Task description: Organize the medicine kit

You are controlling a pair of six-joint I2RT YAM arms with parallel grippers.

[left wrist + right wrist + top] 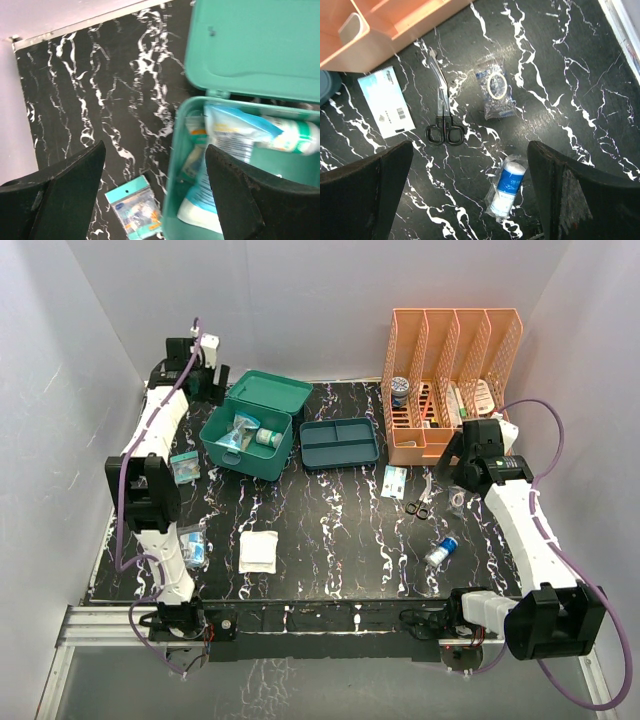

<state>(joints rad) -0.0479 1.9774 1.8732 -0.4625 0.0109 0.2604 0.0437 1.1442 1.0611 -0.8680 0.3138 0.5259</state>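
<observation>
While teal-green rectangular plastic medicine kit (250, 45) sits open beneath wide, empty left pincer (155, 150), right pincer (470, 145) gapes above black-handled steel scissors (443, 117).

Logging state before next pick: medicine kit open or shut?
Open. The medicine kit has its lid swung back; packets show inside.

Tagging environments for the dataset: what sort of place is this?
Probably a lab robot cell, not a clinic or home. Plain white walls box in a black marbled table, left arm and right arm are bolted at its near edge, and the kit and orange rack look staged.
</observation>
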